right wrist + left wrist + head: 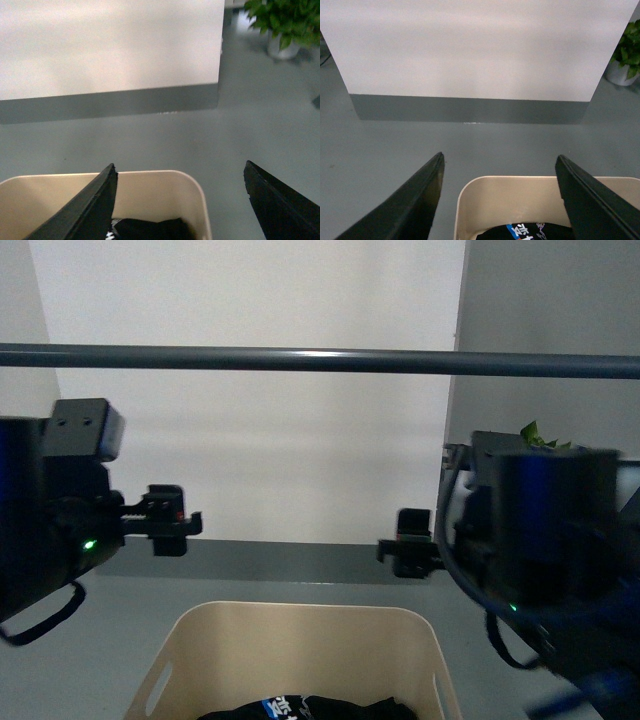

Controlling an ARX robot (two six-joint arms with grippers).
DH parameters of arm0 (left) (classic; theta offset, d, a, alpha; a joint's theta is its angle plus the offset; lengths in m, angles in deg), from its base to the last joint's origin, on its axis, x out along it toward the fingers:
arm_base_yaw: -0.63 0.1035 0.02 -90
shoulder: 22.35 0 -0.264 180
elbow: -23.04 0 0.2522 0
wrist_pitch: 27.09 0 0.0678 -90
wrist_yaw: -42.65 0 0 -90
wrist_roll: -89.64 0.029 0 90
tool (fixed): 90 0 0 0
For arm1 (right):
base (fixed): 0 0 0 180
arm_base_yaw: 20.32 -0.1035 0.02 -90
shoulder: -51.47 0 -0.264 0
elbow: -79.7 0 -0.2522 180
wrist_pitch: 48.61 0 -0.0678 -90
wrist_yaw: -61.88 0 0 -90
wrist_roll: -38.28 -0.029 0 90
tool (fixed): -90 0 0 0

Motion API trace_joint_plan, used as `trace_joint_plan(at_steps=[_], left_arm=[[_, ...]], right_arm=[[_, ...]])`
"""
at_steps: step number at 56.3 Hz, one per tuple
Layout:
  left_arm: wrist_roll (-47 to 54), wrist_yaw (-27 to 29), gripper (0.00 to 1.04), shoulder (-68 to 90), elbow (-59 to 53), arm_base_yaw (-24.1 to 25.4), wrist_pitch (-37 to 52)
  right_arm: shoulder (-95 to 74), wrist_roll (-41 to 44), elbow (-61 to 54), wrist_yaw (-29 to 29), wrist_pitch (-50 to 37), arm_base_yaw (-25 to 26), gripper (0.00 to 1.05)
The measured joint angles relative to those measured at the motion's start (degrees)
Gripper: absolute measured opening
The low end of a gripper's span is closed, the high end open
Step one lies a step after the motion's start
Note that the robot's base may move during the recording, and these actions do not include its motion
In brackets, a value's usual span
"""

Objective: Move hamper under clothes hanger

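Both the left gripper (pixel 500 200) and right gripper (pixel 180 200) are hovering spread wide, apparently empty, over the hamper (pixel 300 640) sitting beneath the clothes hanger (pixel 320 361).

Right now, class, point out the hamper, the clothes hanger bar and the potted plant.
hamper (pixel 300 625): front view, inner face of its far wall.
clothes hanger bar (pixel 320 360): front view, middle of the horizontal bar.
potted plant (pixel 280 17): right wrist view, its green leaves.
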Motion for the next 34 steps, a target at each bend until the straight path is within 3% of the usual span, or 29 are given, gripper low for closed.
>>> trace_joint_plan(at_steps=[6, 25, 27, 34], left_arm=[[-0.02, -0.39, 0.53, -4.15, -6.97, 0.85, 4.96], [-0.04, -2.34, 0.03, -18.6, -24.87, 2.84, 8.76], [-0.04, -2.67, 0.03, -20.33, -26.91, 3.02, 8.81], [-0.04, -3.76, 0.03, -26.32, -32.48, 4.02, 8.76]], right_arm=[[4.57, 4.13, -8.85, 1.55, -9.79, 2.01, 0.57], [23.12, 7.02, -28.81, 6.36, -14.16, 7.45, 0.08], [24.72, 7.21, -31.15, 7.04, -14.19, 7.91, 0.01], [30.62, 7.3, -37.2, 8.55, -14.16, 9.75, 0.02]])
